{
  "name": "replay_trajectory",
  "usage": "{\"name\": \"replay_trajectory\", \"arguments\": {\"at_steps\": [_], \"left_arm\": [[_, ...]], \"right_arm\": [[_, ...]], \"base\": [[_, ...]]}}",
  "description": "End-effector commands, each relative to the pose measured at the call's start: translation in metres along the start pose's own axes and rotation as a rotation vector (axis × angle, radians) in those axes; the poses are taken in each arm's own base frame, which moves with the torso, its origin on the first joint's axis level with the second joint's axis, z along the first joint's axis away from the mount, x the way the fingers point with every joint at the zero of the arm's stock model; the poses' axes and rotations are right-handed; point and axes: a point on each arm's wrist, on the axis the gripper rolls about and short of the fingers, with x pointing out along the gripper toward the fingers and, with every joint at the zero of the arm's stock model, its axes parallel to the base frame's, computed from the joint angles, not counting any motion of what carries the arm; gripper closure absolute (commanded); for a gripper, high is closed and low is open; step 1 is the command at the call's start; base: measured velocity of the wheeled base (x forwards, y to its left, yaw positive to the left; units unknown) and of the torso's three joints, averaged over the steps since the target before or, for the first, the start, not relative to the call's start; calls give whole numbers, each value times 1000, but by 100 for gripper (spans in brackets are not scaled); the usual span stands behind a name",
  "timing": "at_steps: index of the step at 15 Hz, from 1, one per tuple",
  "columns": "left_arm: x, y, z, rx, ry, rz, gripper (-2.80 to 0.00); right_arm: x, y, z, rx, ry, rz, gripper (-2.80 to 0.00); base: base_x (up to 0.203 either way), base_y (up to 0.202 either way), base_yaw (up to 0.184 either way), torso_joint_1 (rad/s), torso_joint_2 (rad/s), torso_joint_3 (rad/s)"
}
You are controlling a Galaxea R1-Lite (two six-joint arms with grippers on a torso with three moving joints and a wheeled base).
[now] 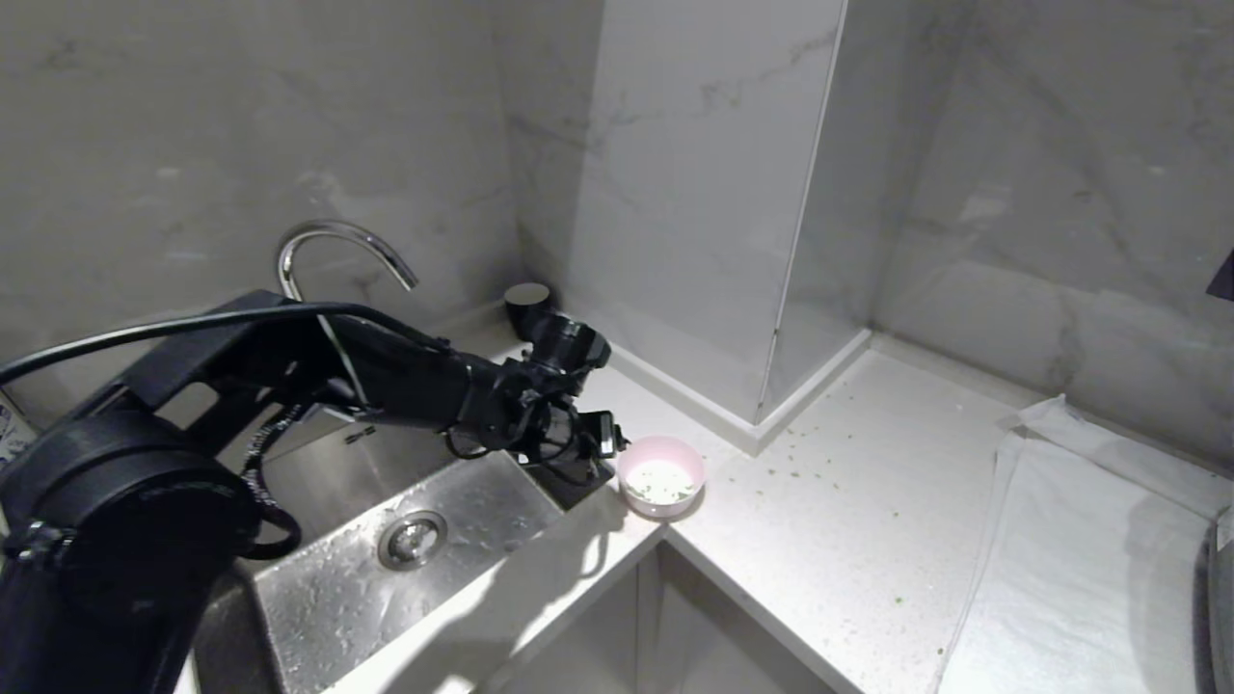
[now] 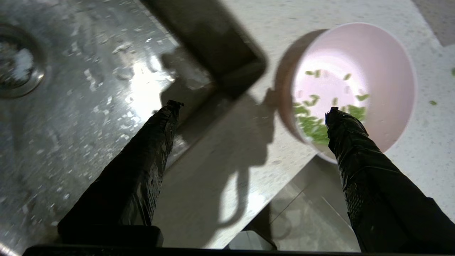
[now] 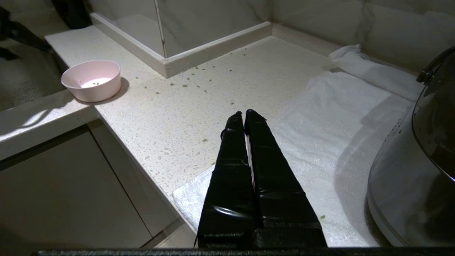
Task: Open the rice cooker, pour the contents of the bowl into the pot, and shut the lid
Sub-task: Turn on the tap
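Observation:
The small pink bowl (image 1: pixel 661 477) stands on the counter corner beside the sink, with green chopped contents (image 2: pixel 312 126) lying in its white inside. My left gripper (image 1: pixel 603 445) reaches in from the left and hangs just above the bowl's near side. It is open (image 2: pixel 253 106): one fingertip (image 2: pixel 336 117) is over the bowl's inside and the other (image 2: pixel 172 106) is over the sink's edge, with nothing between them. The bowl (image 3: pixel 91 80) also shows far off in the right wrist view. My right gripper (image 3: pixel 243 112) is shut and parked over a white towel. The rice cooker and its lid are partly in view.
A steel sink (image 1: pixel 318 578) with a curved faucet (image 1: pixel 337 236) lies to the left of the bowl. A dark cup (image 1: pixel 528 304) stands at the back. Green bits (image 1: pixel 800 443) are scattered on the counter. A white towel (image 1: pixel 1080 559) and the steel rice cooker with a dark domed cover sit at the right.

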Motion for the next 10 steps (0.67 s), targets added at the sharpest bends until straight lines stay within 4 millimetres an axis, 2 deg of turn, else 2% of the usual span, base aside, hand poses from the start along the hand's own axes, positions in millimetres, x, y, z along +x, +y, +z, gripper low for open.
{"name": "replay_trajectory", "arguments": {"at_steps": [1, 4, 6, 10], "left_arm": [[-52, 24, 9, -42, -40, 18, -280], [-86, 73, 7, -156, -58, 94, -280], [-90, 114, 7, -248, -123, 157, -280], [-87, 193, 14, -411, -278, 360, -280]], "right_arm": [[0, 0, 0, 0, 3, 1, 0], [0, 0, 0, 0, 3, 1, 0], [0, 0, 0, 0, 3, 1, 0], [0, 0, 0, 0, 3, 1, 0]], "base": [[0, 0, 0, 0, 0, 0], [0, 0, 0, 0, 0, 0], [0, 0, 0, 0, 0, 0], [0, 0, 0, 0, 0, 0]]}}
